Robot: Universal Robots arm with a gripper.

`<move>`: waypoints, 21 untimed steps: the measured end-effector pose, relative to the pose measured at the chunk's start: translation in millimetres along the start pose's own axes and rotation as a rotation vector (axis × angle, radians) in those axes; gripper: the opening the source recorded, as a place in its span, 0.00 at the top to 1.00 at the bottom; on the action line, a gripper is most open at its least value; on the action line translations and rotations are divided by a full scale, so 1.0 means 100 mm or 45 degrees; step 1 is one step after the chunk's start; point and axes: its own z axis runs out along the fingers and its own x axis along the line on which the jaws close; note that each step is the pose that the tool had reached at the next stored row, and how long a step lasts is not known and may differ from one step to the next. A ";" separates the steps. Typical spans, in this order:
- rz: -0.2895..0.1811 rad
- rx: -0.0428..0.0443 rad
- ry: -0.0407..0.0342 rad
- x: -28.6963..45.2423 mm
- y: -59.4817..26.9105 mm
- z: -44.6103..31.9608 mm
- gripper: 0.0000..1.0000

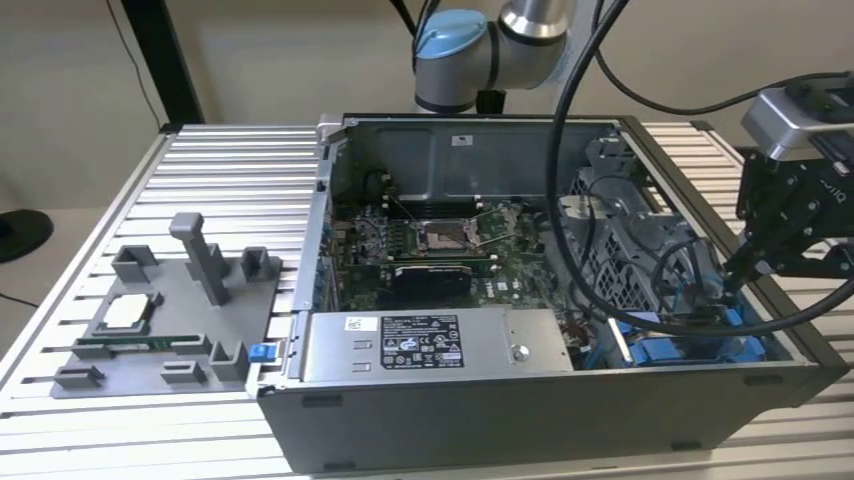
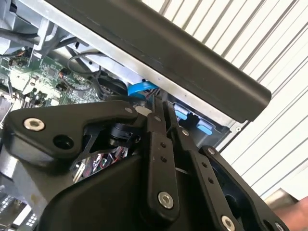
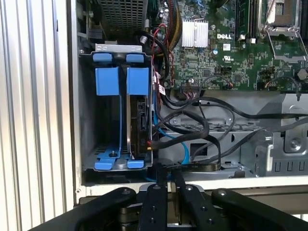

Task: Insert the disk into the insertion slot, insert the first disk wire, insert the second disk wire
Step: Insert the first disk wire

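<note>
Ribbed aluminium tabletop (image 1: pixel 200 180); grey metal insertion slot (image 3: pixel 86 120), blue-framed disk (image 3: pixel 139 125), black gripper (image 3: pixel 168 169)

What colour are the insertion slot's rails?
Bright blue; the insertion slot shows best in the first wrist view.

Beige wall (image 1: pixel 267 60), ribbed metal table (image 1: pixel 227 170)

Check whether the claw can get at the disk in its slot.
Likely yes: the disk sits in the insertion slot with its edge exposed, the claw is at that bay's end, and the black cables lie beside it, not across.
</note>
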 end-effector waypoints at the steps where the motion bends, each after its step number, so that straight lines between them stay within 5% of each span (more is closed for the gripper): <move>1: 0.000 0.000 0.0000 0.001 0.000 -0.001 1.00; 5: 0.000 -0.001 -0.0003 0.005 -0.001 -0.004 1.00; 6: 0.000 -0.001 -0.0005 0.009 -0.002 -0.004 0.00; 21: 0.000 -0.004 0.0047 0.089 0.005 0.024 0.00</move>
